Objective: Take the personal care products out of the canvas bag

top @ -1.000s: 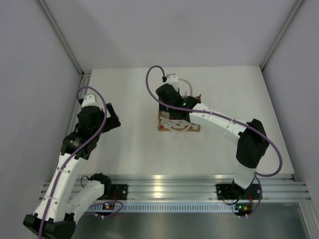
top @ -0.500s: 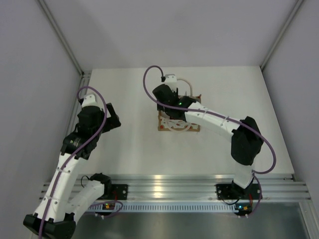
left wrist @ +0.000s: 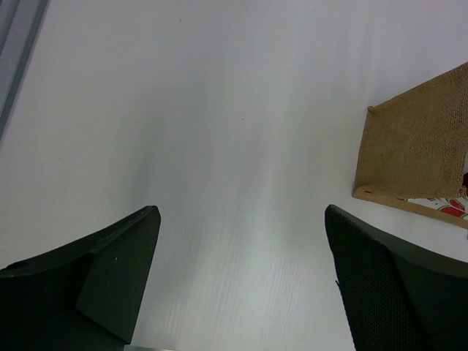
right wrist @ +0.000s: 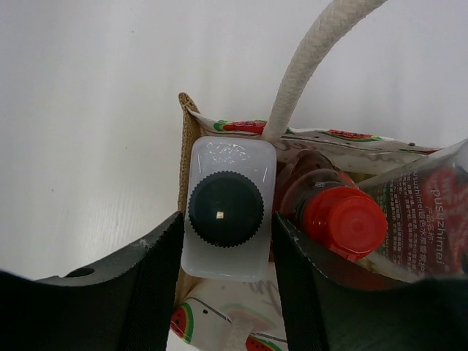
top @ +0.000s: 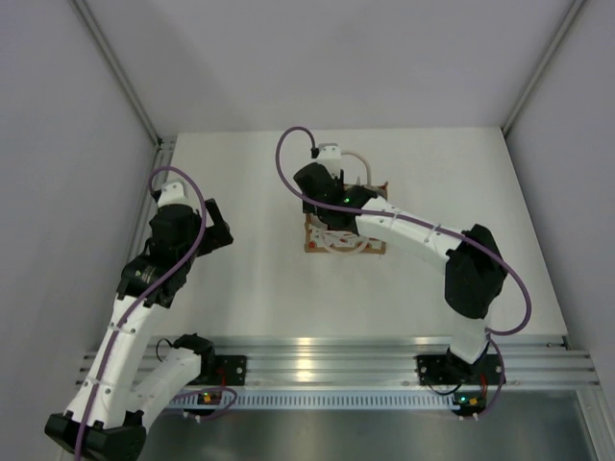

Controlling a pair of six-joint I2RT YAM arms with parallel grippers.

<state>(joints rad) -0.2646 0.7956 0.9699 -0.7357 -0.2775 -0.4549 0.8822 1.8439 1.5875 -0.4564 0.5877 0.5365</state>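
White bottle (right wrist: 227, 212) in canvas bag (left wrist: 413, 146), right pincer (right wrist: 228, 230) clasping it, arm outstretched.

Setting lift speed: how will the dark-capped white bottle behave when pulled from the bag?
White bottle looks like rigid, smooth plastic with flat sides, so the right hand should grip squarely, though it may slip. Packed close beside the red-capped bottle, it may drag that or the canvas bag.

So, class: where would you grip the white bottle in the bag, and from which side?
Grip the white bottle by its two flat sides beside the dark cap, coming from straight above. It stands upright in the canvas bag, with the red-capped bottle crowding one side. The right gripper sits so.
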